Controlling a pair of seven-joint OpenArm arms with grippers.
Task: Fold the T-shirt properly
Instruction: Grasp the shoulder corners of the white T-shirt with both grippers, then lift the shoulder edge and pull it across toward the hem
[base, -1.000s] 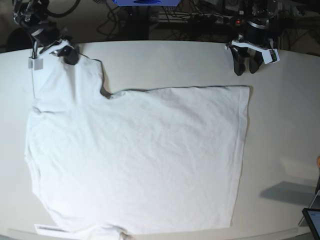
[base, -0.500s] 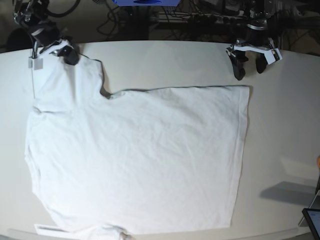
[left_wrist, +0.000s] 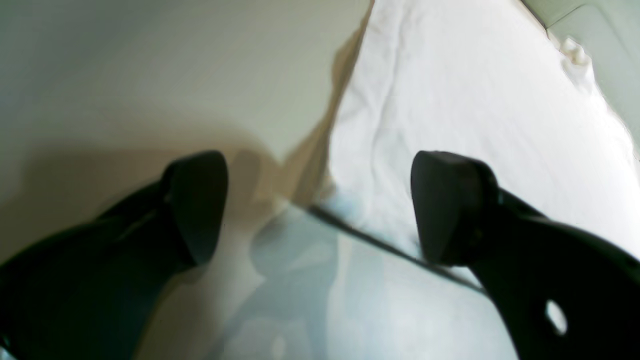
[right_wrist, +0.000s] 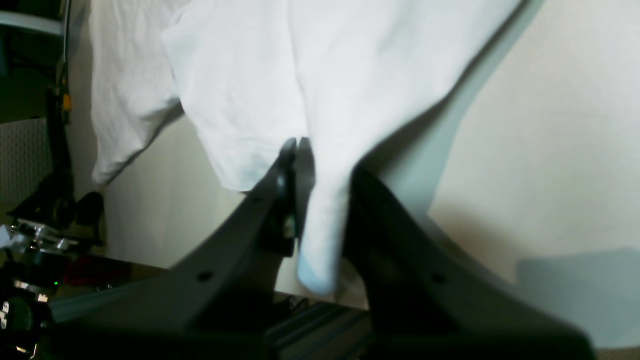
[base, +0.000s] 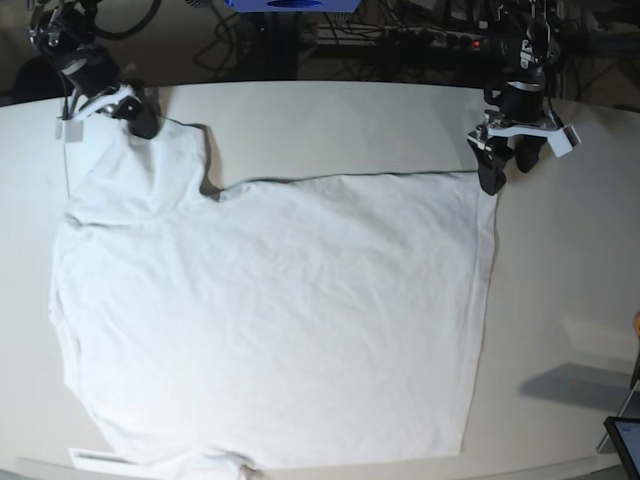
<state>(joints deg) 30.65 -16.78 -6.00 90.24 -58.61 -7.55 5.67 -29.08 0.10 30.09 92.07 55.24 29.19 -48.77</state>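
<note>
While the left gripper is not yet on the cloth, these lines tell how to do the grasp well.

T-shirt (base: 270, 310): it lies spread flat on the table (base: 350, 125), and it fills most of the base view from 9 o'clock to about 3 o'clock.

Right gripper (right_wrist: 320, 200): its fingers are closed on a pinch of the T-shirt, at the sleeve corner near 11 o'clock in the base view (base: 135, 108); the cloth hangs out between them.

Left gripper (left_wrist: 320, 207): its fingers stand wide apart, one over the bare table and one over the white cloth, so the hem corner near 1 o'clock in the base view is between them.

Step in hand: I judge it is the grasp of this far hem corner by the left gripper.

How to do it well: go down until the lower finger slides under the edge, then close on both layers.

Risk: thin fabric can slip, or only one layer is caught.

Next: I think both arms should lift together, so the fold stays straight.
</note>
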